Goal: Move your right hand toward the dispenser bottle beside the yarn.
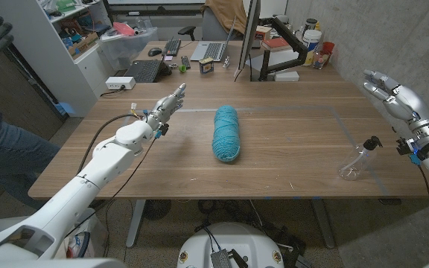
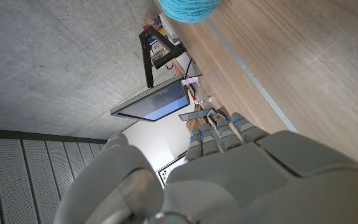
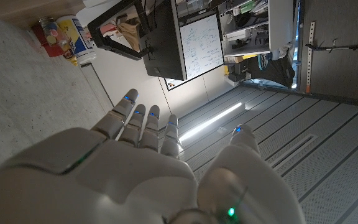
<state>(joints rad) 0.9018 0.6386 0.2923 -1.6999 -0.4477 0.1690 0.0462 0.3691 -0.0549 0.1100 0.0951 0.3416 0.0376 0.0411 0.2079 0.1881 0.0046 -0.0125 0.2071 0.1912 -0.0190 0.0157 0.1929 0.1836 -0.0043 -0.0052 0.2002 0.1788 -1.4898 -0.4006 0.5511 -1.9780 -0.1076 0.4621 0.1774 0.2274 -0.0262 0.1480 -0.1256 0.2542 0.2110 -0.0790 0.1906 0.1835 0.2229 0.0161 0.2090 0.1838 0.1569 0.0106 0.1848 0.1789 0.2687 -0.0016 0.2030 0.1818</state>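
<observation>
Your right hand (image 1: 390, 94) was raised above the table's (image 1: 289, 141) right edge with fingers spread and holding nothing, while the dispenser bottle (image 1: 357, 158) stood upright just below it, well apart from the blue yarn (image 1: 227, 133), and your left hand (image 1: 166, 106) was also open and empty.

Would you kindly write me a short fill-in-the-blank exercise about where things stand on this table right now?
1. The skein of yarn near the table's middle is ____ in colour.
2. The clear dispenser bottle is not on its side; it stands ____.
3. The right robot hand is raised with fingers spread and holds ____.
4. The yarn lies between the dispenser bottle and the ____ robot hand.

Missing words: teal; upright; nothing; left
</observation>
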